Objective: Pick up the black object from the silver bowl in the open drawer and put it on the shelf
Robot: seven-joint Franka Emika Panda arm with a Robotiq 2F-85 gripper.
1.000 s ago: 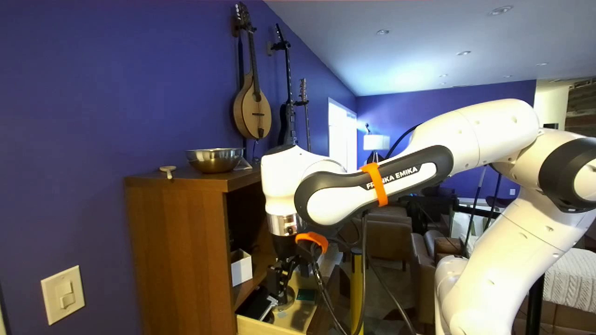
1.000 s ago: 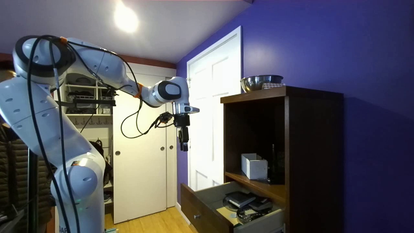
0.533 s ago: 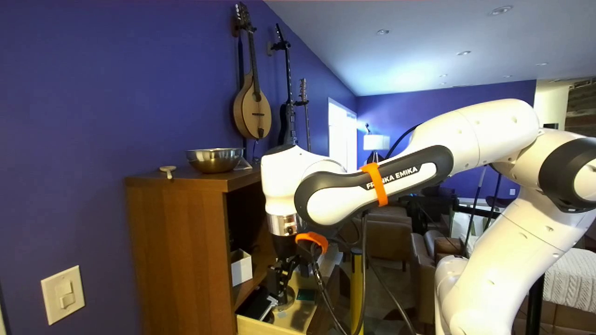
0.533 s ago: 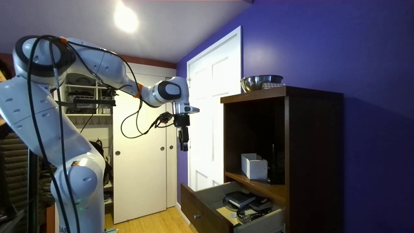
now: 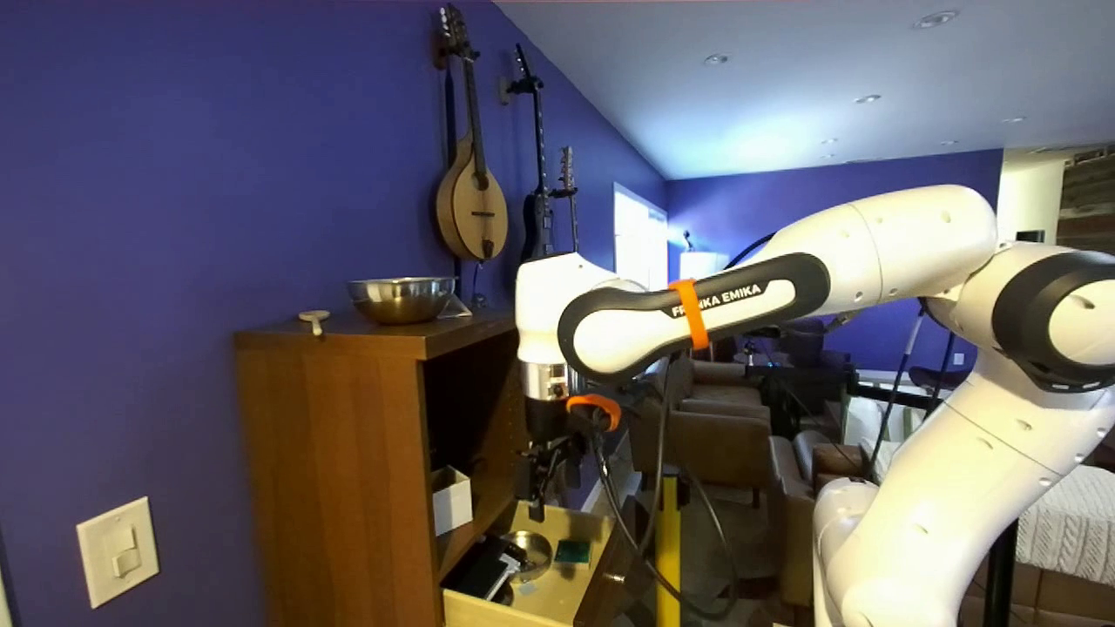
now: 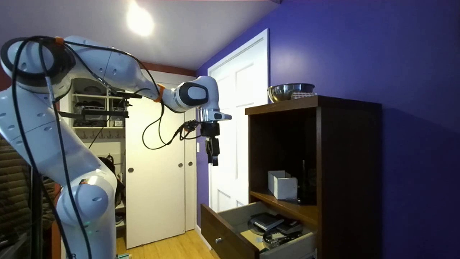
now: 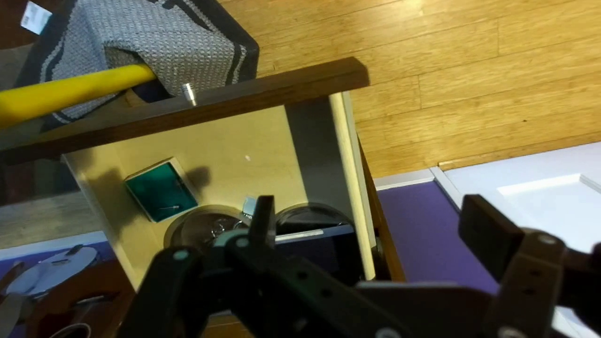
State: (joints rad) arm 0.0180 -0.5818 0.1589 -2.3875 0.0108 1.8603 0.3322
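The pale wooden drawer (image 5: 544, 605) of the brown cabinet stands open; it also shows in the wrist view (image 7: 244, 155). Inside are two round silvery dishes. One dish (image 5: 536, 557) lies beside a green box and holds small metal things in the wrist view (image 7: 202, 227). Flat black objects (image 6: 266, 219) lie on and beside the dishes; one black object (image 7: 324, 258) is partly hidden behind my finger. Which is the task's object I cannot tell. The shelf (image 6: 307, 212) is the board above the drawer. My gripper (image 6: 212, 160) is above the drawer, fingers wide apart in the wrist view (image 7: 369, 211), empty.
A white box (image 6: 282, 185) stands on the shelf. A steel bowl (image 5: 402, 300) sits on the cabinet top. A green box (image 7: 162, 191) lies in the drawer. A yellow pole (image 5: 669, 549) stands by the drawer front. A white door (image 6: 239, 126) is beside the cabinet.
The arm was still, then moved in the last half second. The gripper has risen in an exterior view, uncovering the dish in the drawer, and has shifted closer to the cabinet.
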